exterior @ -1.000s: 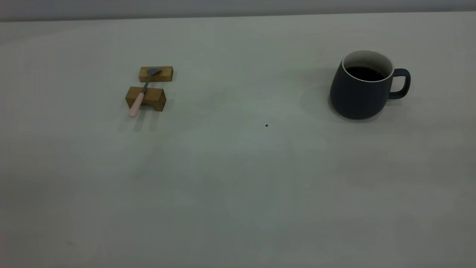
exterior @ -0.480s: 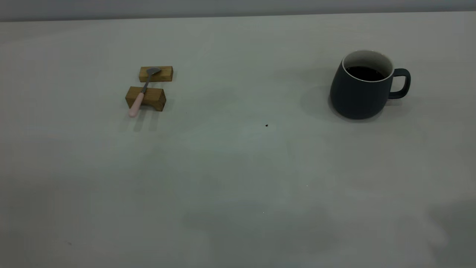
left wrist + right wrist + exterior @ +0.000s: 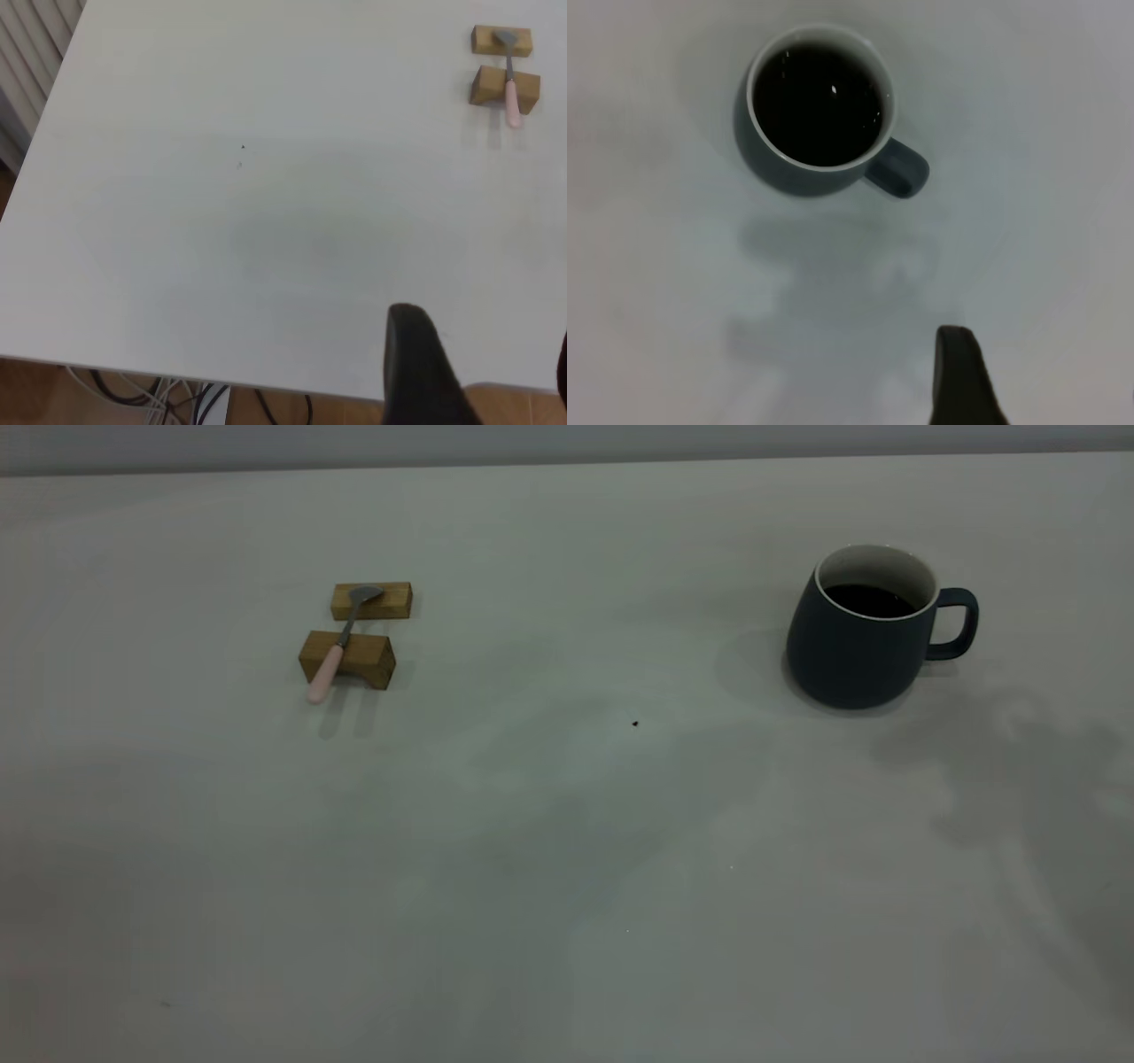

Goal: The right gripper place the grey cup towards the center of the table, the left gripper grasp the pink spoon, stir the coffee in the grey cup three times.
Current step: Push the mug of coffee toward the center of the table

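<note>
The grey cup point(image 3: 855, 651) stands at the table's point(image 3: 567, 824) right rear, with dark coffee point(image 3: 868, 600) inside and its handle pointing right. The right wrist view looks down on the cup point(image 3: 788, 173) and its coffee point(image 3: 819, 106). My right gripper point(image 3: 1045, 372) hangs open above bare table, short of the cup's handle point(image 3: 902, 168). The pink spoon point(image 3: 332, 655) lies across two wooden blocks at the left rear. My left gripper point(image 3: 487, 363) is open over the table's near edge, far from the spoon point(image 3: 511, 88). Neither gripper shows in the exterior view.
The two wooden blocks point(image 3: 372, 600) point(image 3: 354, 657) carry the spoon's bowl and neck. A tiny dark speck point(image 3: 635, 724) marks the table's middle. Cables point(image 3: 177, 398) hang below the table edge in the left wrist view.
A dark arm shadow has spread across the table at the right, up to the cup. The cup, spoon and blocks have not moved.
</note>
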Controlling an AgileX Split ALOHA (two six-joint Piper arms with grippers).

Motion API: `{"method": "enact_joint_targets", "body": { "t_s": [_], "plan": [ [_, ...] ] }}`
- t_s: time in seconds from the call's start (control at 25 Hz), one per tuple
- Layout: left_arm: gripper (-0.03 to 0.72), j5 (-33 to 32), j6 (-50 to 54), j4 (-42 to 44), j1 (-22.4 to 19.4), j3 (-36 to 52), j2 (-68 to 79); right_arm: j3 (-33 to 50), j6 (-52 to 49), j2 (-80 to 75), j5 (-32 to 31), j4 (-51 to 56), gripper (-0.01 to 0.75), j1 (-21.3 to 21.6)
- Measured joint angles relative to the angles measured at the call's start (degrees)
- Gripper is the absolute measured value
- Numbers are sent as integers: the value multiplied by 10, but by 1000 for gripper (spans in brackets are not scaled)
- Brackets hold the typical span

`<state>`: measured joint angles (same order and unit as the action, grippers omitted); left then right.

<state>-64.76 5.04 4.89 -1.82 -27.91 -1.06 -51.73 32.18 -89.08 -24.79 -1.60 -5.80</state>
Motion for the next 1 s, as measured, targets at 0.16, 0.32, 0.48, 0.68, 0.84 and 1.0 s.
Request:
{"method": "enact_joint_targets", "body": {
  "t_s": [0.16, 0.32, 0.48, 0.68, 0.84, 1.0],
  "plan": [
    [451, 0, 0, 0, 0, 0, 0, -78, 151, -124, 3, -6, 493, 1],
    [451, 0, 0, 0, 0, 0, 0, -145, 267, -222, 4, -5, 493, 13],
    [451, 0, 0, 0, 0, 0, 0, -196, 372, -299, 5, 22, 493, 29],
    [451, 0, 1, 0, 0, 0, 0, -236, 516, -365, 1, 106, 493, 45],
    [451, 0, 1, 0, 0, 0, 0, -256, 638, -391, -17, 209, 493, 46],
    [451, 0, 1, 0, 0, 0, 0, -260, 723, -413, -23, 282, 493, 49]
  ]
}}
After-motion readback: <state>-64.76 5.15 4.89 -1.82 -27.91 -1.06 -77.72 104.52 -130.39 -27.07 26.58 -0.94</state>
